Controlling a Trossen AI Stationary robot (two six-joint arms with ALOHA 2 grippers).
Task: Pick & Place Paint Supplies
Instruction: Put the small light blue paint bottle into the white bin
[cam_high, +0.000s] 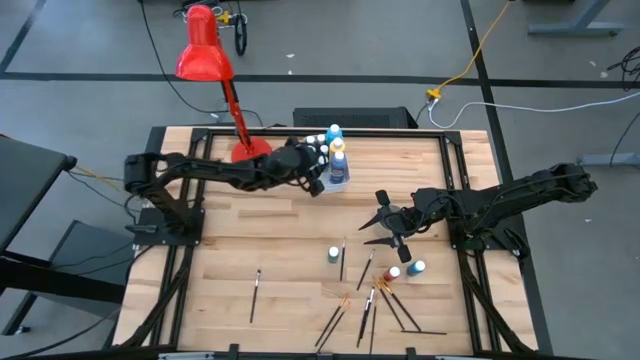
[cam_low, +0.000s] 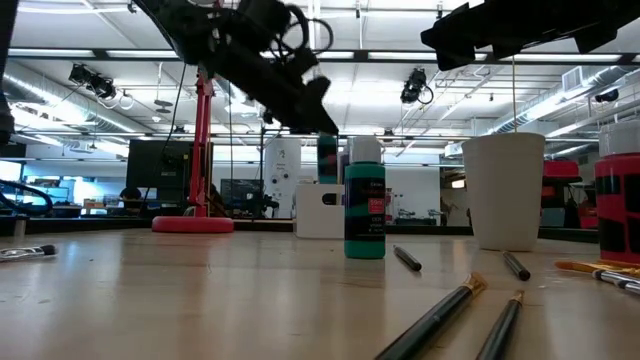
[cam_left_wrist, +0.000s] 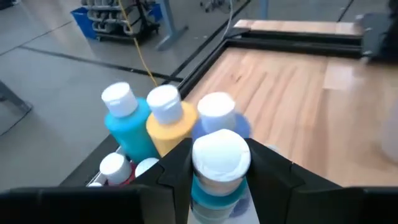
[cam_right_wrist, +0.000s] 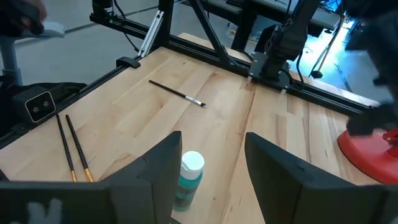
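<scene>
Blond wooden planks form the table (cam_high: 270, 270), framed by dark metal rails. From the left of the high view, the left arm reaches horizontally across the table's upper part, its left gripper (cam_left_wrist: 219, 180) clamped on a white-capped teal bottle (cam_left_wrist: 219, 163), held above the white tub (cam_high: 340, 180) at top centre. Packed into that tub stand more capped bottles: a blue one (cam_left_wrist: 127, 124), a yellow one (cam_left_wrist: 166, 121), and others partly hidden.

From the right of the high view, the right arm stretches leftward to centre right, its right gripper (cam_high: 385, 228) spread wide and holding nothing, hovering above a pale cup. Just below it in the high view stands another teal bottle (cam_high: 334, 256), upright and alone, seen between the spread fingers (cam_right_wrist: 158, 163) in the right wrist view.

Lower centre right of the high view, a red bottle (cam_high: 394, 272) and a blue bottle (cam_high: 417, 268) stand side by side among a loose scatter of thin paintbrushes (cam_high: 372, 300). A single dark brush (cam_high: 256, 293) lies apart at lower left, with open wood around it. A red desk lamp (cam_high: 205, 50) rises from its round base at the upper left of the table.
</scene>
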